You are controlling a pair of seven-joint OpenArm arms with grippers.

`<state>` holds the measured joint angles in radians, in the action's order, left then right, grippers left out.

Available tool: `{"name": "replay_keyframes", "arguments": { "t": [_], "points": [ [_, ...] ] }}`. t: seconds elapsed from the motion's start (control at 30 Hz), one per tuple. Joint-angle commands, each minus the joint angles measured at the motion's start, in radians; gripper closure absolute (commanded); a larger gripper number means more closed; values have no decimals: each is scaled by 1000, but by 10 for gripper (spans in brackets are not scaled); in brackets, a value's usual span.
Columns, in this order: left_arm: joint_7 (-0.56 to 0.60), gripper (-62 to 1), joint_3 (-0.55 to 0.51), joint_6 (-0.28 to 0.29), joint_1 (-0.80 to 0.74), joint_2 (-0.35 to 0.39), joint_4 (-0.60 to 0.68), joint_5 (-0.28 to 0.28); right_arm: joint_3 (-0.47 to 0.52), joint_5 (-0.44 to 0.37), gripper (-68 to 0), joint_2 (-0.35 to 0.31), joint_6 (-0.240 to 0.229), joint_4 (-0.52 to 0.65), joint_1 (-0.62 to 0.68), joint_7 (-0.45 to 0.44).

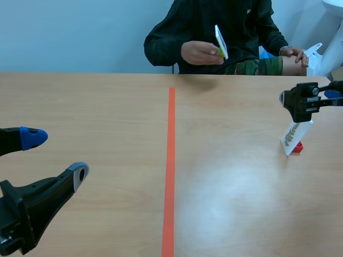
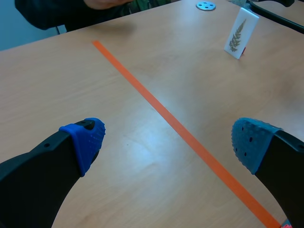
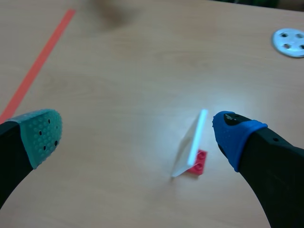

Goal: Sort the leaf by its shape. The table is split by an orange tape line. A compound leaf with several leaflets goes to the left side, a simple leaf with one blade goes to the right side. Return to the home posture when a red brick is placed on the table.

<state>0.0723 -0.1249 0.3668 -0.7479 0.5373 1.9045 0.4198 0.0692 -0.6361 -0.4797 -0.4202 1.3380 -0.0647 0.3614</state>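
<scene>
Fern card [image 1: 292, 136] upright on red base [image 1: 298, 146], right of tape line [image 1: 170, 160]. Right gripper [image 3: 137, 135] hangs just above it, fingers spread, empty; left gripper [image 2: 168, 142], also spread, well apart across the line.

Leaf card [image 1: 292, 135] propped up by a brick [image 1: 298, 147], placed right of the tape line [image 1: 170, 160] — beneath the right gripper [image 1: 308, 97]
</scene>
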Motion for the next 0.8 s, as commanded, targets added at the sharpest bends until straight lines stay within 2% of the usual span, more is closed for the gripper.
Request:
{"name": "replay_keyframes", "arguments": {
  "t": [0.0, 0.17, 0.27, 0.53, 0.77],
  "points": [
    [13, -572, 1, -5, 3, -5, 21, 6, -2, -27, -679, -16, -5, 34, 19, -3],
    [13, -572, 1, -5, 3, -5, 21, 6, -2, -58, -679, -13, -60, 193, 148, 6],
    [13, -572, 1, -5, 3, -5, 21, 6, -2, -76, -679, -13, -75, 304, 240, 10],
    [-15, -572, 1, -5, 3, -5, 21, 6, -2, -76, -679, -13, -79, 568, 477, 6],
    [-21, -572, 1, -5, 3, -5, 21, 6, -2, -75, -679, -7, -87, 735, 621, 5]
  ]
}}
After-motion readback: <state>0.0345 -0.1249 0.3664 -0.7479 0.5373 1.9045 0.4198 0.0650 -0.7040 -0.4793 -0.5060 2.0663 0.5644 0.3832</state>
